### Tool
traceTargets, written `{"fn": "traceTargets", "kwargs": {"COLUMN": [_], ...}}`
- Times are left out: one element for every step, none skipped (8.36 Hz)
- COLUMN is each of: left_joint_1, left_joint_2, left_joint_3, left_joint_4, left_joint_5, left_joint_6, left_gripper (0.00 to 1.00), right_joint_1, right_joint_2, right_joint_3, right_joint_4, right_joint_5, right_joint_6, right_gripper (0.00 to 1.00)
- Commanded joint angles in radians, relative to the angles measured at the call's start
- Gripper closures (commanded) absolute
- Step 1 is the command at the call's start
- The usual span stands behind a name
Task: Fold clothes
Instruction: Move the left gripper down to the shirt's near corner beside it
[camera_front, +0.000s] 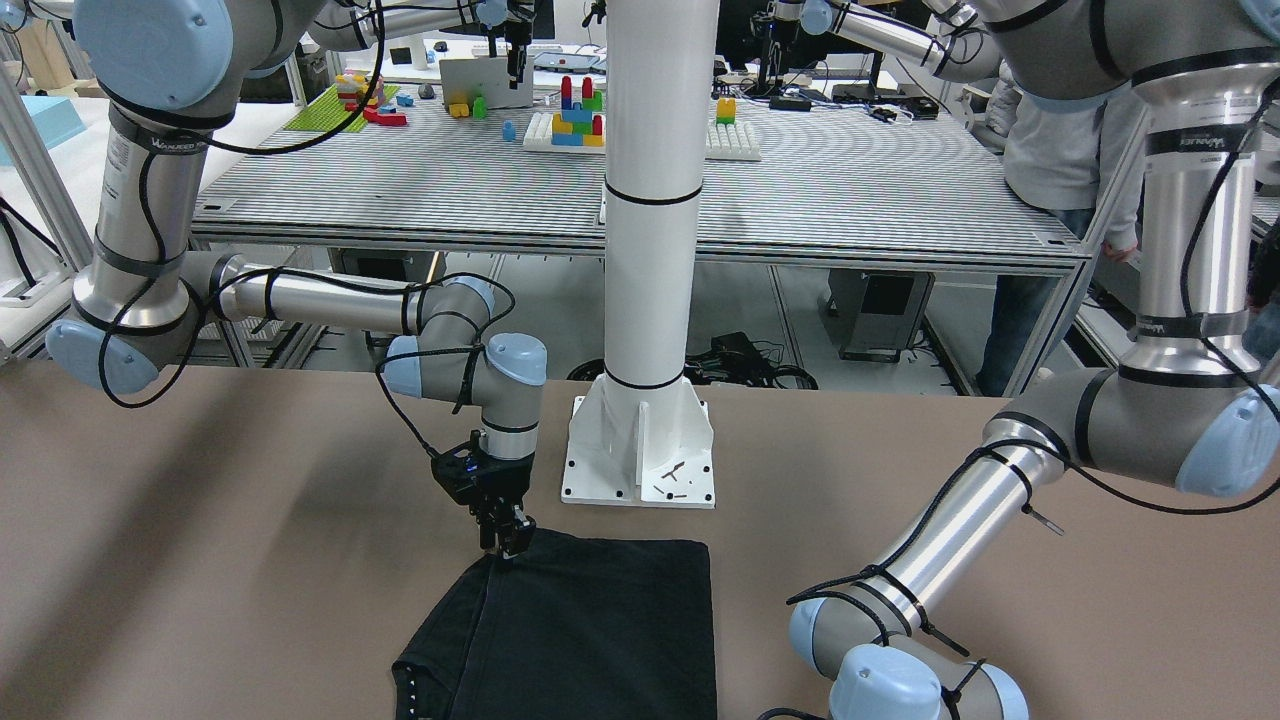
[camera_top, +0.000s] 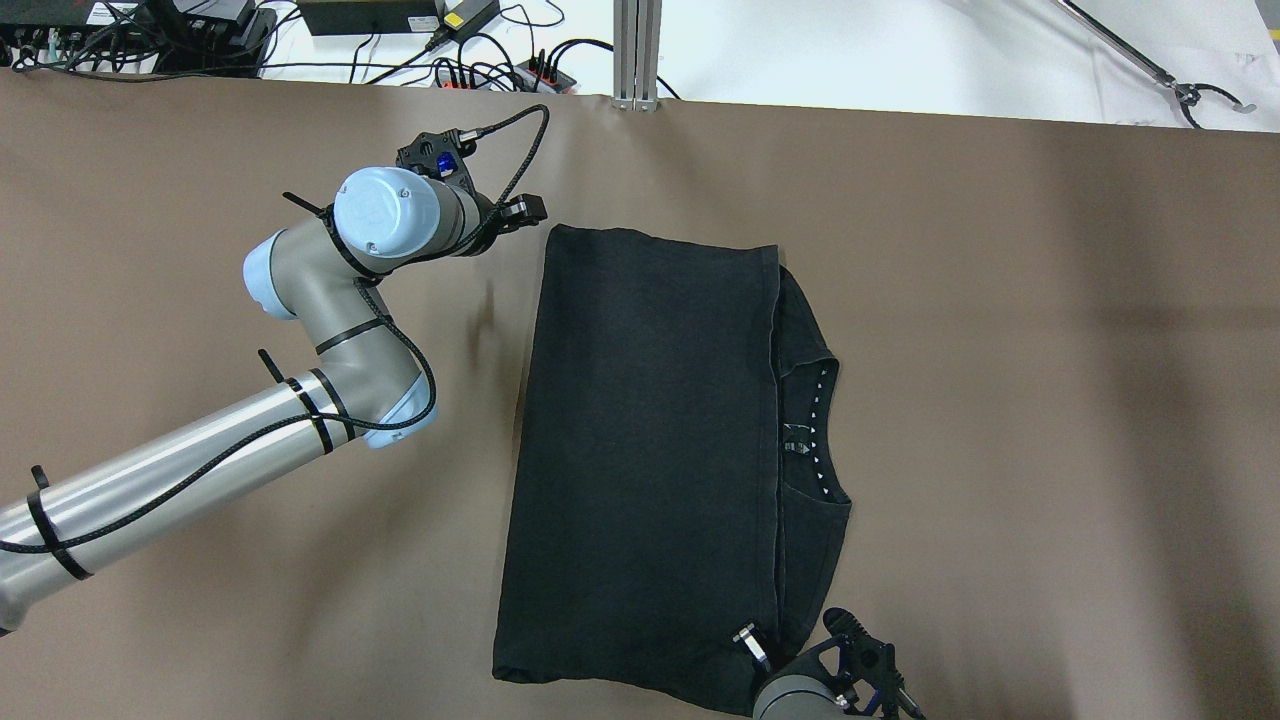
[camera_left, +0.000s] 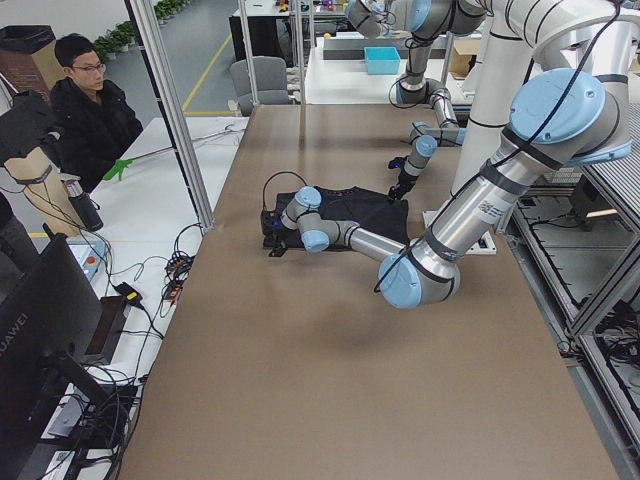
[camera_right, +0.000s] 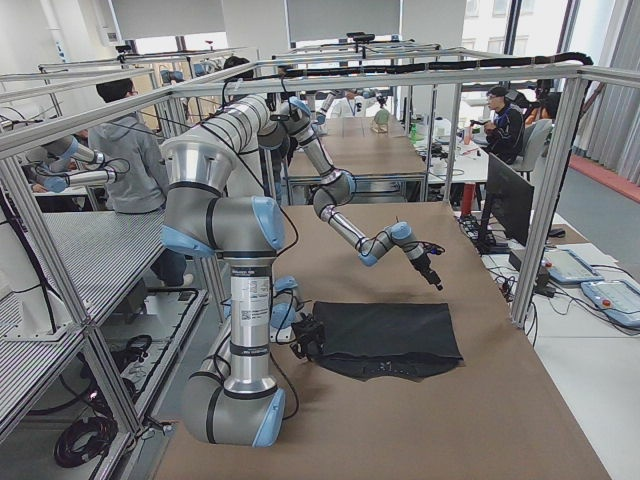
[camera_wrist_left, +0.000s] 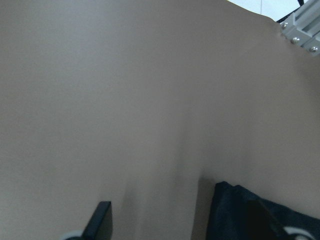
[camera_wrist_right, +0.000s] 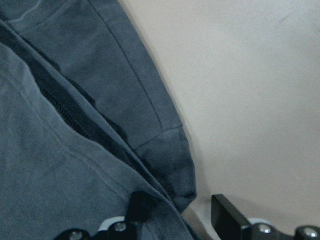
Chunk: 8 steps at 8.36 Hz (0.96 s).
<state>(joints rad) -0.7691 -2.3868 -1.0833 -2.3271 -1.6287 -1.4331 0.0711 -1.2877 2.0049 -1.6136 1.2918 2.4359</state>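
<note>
The plain black thin-fabric garment (camera_top: 650, 440) lies flat, partly folded, mid-way on the brown worktop (camera_top: 1050, 400). It looks soft, light and limp, so corners grip best. Left hand (camera_top: 522, 212) is spread beside its far corner; right hand (camera_front: 506, 542) is closing over the near edge.

A white pillar (camera_front: 650, 200) stands on my brown table (camera_front: 200, 560) on its base plate (camera_front: 600, 470). Behind me, coloured building blocks (camera_front: 575, 115) sit on a slatted bench (camera_front: 850, 190). A power strip (camera_top: 540, 75) lies past the table's far edge.
</note>
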Motion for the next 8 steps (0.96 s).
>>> {"fn": "traceTargets", "kwargs": {"left_joint_1": [0.008, 0.008, 0.010, 0.020, 0.021, 0.022, 0.036, 0.072], "left_joint_2": [0.001, 0.001, 0.001, 0.000, -0.005, -0.005, 0.021, 0.099], "left_joint_3": [0.000, 0.000, 0.000, 0.000, -0.001, -0.012, -0.077, -0.221], "left_joint_4": [0.000, 0.000, 0.002, 0.002, 0.002, 0.002, 0.002, 0.027], "left_joint_5": [0.007, 0.009, 0.023, 0.029, 0.029, 0.029, 0.027, 0.029], "left_joint_6": [-0.004, -0.004, -0.006, -0.006, -0.018, -0.042, -0.091, -0.163], "left_gripper": [0.06, 0.06, 0.06, 0.06, 0.06, 0.06, 0.06, 0.06], "right_joint_1": [0.001, 0.004, 0.022, 0.032, 0.033, 0.041, 0.041, 0.039], "right_joint_2": [-0.001, 0.002, -0.001, -0.001, -0.001, -0.002, -0.002, -0.010], "right_joint_3": [0.002, 0.009, 0.024, 0.041, 0.075, 0.084, 0.084, 0.087], "right_joint_4": [0.001, 0.009, 0.042, 0.043, 0.040, 0.037, 0.035, 0.034], "right_joint_5": [0.003, 0.003, 0.004, 0.009, 0.009, 0.012, 0.014, 0.014], "right_joint_6": [-0.001, -0.001, -0.006, -0.020, -0.037, -0.040, -0.040, -0.043], "right_gripper": [1.00, 1.00, 1.00, 1.00, 1.00, 1.00, 1.00, 1.00]}}
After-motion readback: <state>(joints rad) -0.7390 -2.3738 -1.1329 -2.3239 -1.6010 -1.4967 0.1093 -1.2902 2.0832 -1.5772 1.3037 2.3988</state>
